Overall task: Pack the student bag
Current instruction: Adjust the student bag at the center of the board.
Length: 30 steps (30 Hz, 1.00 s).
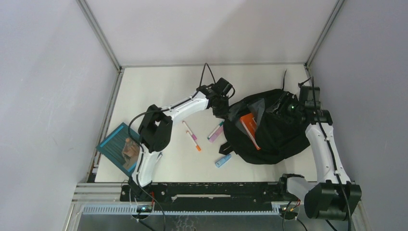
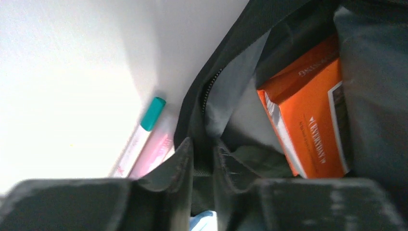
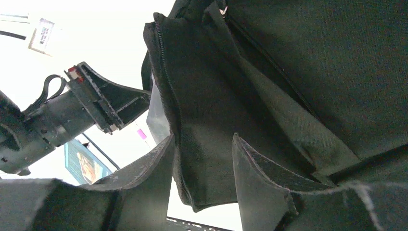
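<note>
White tabletop (image 1: pixel 163 86) boxed in by pale walls, and the big soft black fabric backpack (image 1: pixel 274 137) lies on its right half. Its mouth gapes toward the left, with a flat orange book (image 2: pixel 312 120) sticking out. The left fingers (image 2: pixel 180 163) are pinched nearly together on the zip rim of the backpack's opening. The right fingers (image 3: pixel 159 168) sit at its far right side, half open around a thick fold of black fabric that fills the gap between them. Loose on the tabletop:
- a teal-capped white pen (image 2: pixel 153 113) right beside the backpack
- a thin white pen with an orange tip (image 1: pixel 192 136)
- a small light-blue stick (image 1: pixel 223 160)
- a flat teal book (image 1: pixel 118 147) way over left
</note>
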Each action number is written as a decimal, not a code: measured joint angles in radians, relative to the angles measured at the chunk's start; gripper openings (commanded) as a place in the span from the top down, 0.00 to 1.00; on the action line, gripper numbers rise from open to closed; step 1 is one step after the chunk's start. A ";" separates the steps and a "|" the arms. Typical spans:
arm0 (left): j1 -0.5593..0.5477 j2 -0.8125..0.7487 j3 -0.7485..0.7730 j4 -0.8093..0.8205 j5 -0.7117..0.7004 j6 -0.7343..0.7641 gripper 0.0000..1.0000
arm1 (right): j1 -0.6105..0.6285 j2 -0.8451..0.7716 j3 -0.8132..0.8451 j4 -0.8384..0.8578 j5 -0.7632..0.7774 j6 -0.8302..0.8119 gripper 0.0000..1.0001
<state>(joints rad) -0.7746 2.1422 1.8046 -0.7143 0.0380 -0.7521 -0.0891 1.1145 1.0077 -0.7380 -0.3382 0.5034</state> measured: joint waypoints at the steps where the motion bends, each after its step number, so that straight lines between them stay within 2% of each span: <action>1: 0.001 0.000 0.005 -0.008 0.000 0.012 0.96 | 0.000 -0.014 -0.001 -0.002 0.000 0.000 0.45; 2: 0.002 0.000 0.010 -0.014 0.002 0.026 0.99 | 0.000 -0.030 -0.001 -0.005 -0.002 0.000 0.45; 6: 0.003 0.000 0.034 -0.032 0.023 0.068 1.00 | 0.039 -0.104 -0.001 -0.023 0.026 0.004 0.41; 10: 0.003 -0.003 0.044 -0.027 0.071 0.115 1.00 | 0.190 -0.160 -0.001 -0.050 0.107 0.010 0.41; 13: 0.005 -0.014 0.045 -0.017 0.113 0.149 1.00 | 0.319 -0.164 -0.003 -0.081 0.172 0.014 0.50; 17: 0.010 -0.031 0.045 0.008 0.182 0.184 1.00 | 0.463 -0.143 -0.040 -0.095 0.226 0.032 0.69; 25: 0.025 -0.037 0.045 0.033 0.255 0.196 1.00 | 0.802 -0.045 -0.180 -0.008 0.343 0.158 0.69; 30: 0.033 -0.037 0.045 0.037 0.264 0.197 1.00 | 0.868 0.090 -0.188 0.064 0.372 0.199 0.64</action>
<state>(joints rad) -0.7418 2.1052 1.8500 -0.6773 0.3019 -0.5552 0.7788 1.2041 0.8200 -0.6735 0.0334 0.7025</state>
